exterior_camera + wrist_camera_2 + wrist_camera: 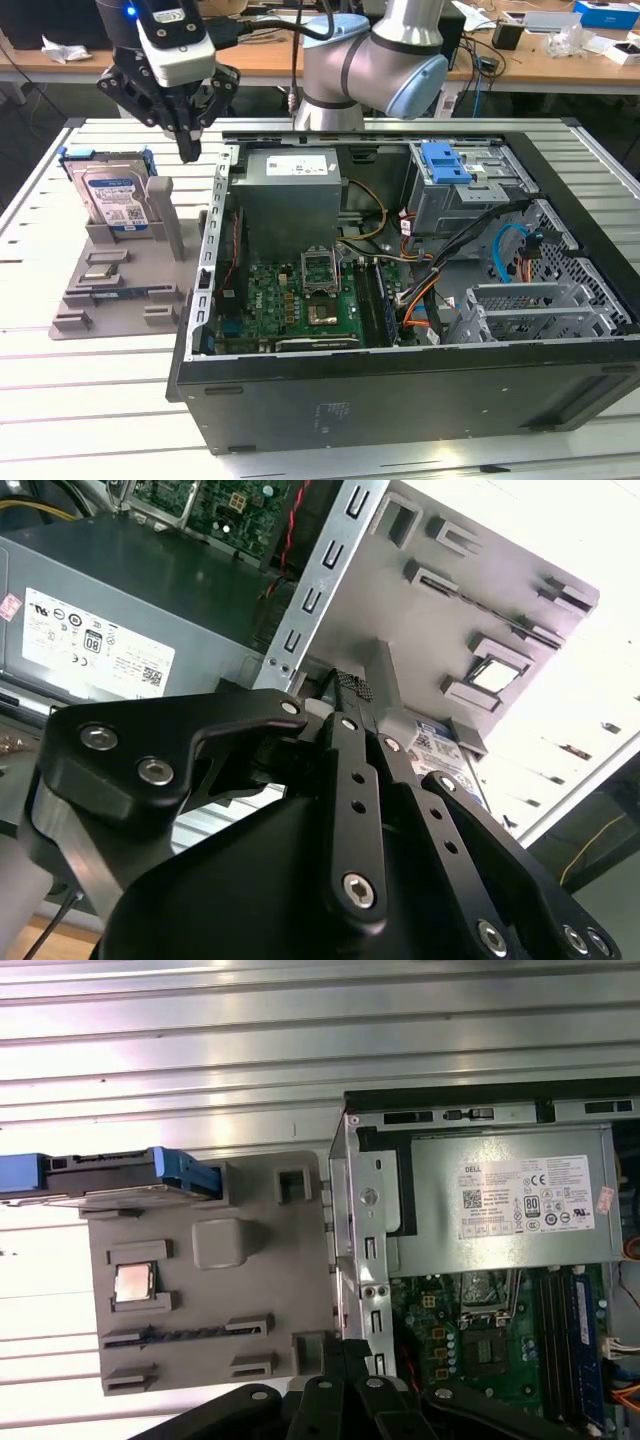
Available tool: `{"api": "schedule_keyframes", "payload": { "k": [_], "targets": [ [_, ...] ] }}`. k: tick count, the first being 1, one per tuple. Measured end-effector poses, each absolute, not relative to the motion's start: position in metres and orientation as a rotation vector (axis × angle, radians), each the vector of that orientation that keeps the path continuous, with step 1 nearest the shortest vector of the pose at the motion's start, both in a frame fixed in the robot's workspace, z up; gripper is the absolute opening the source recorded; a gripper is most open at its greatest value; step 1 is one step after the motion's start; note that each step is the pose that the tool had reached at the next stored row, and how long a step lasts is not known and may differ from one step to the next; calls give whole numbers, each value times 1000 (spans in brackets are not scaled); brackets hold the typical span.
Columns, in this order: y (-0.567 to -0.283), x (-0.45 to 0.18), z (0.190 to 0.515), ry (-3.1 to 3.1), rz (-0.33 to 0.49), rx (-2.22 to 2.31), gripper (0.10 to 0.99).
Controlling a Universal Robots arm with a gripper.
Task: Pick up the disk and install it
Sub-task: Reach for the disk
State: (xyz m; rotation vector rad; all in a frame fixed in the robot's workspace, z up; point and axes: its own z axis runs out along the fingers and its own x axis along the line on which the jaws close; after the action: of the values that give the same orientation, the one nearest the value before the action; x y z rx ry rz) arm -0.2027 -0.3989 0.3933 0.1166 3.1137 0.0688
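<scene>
The disk [113, 196] is a silver drive with a white-and-blue label and blue rails. It stands on edge in a slot at the back of the grey holder block [120, 275], at the exterior view's left. My gripper [187, 148] hangs above the gap between that block and the computer case [400, 390], to the disk's right and higher than it. Its black fingers are shut with nothing between them. In the first wrist view the disk [110, 1175] appears edge-on, apart from the gripper [345, 1352]. In the second wrist view the gripper [352, 688] partly hides the disk's label [441, 752].
The open case holds a grey power supply [290, 195], a green motherboard [300, 300] and a grey drive bay [470, 200] topped by a blue bracket [445, 163]. The case's metal edge [212, 240] stands close to the gripper. Ribbed white table [90, 410] surrounds everything.
</scene>
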Motion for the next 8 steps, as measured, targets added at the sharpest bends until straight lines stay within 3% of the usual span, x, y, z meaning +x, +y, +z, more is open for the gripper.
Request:
{"api": "schedule_keyframes", "payload": {
  "k": [8],
  "targets": [
    [-399,-215,393,3114,69,117,106]
  ]
}}
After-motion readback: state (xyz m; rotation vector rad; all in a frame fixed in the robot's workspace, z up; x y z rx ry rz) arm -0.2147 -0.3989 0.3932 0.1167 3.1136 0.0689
